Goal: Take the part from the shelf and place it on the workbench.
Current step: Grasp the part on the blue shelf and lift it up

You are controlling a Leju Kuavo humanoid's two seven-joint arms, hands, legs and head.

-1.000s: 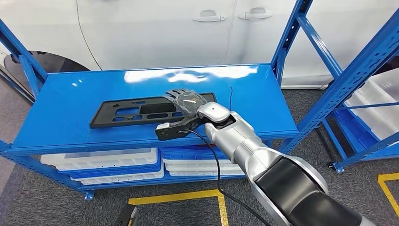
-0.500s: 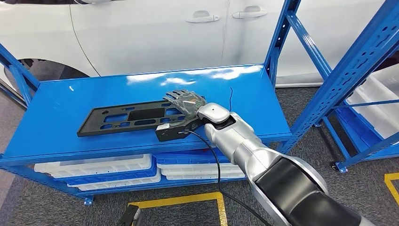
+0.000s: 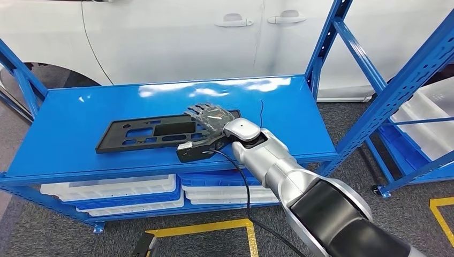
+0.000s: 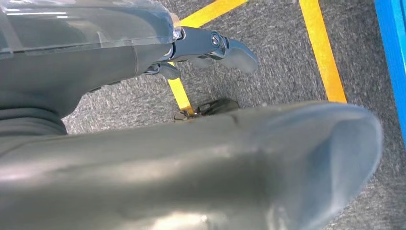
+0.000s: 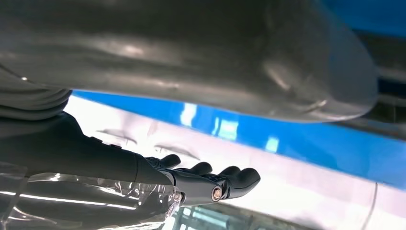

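1. The black part point(image 3: 160, 133) lies flat on the blue shelf point(image 3: 64, 134), its right end under the fingers point(image 3: 201, 111).
2. The right hand point(image 3: 211, 119) rests there, fingers spread, nothing held.
3. Judged step: reaching; next, close and lift.

I count one black part point(image 3: 160, 133) lying flat on the one blue shelf board point(image 3: 80, 123), toward its front edge. Two hands of mine: my right hand point(image 3: 213, 119) over the part's right end, my left hand point(image 4: 210, 48) down above the carpet. Under the board, on the lower level, two stacks of white trays point(image 3: 110, 190) that I can make out, though the stacks' layers are hard to separate. Behind the shelf, one white car point(image 3: 176, 37) with two door handles point(image 3: 233, 23) side by side. One thin black cable point(image 3: 243, 182) runs along my right arm. On the floor, yellow tape lines point(image 3: 201, 227).
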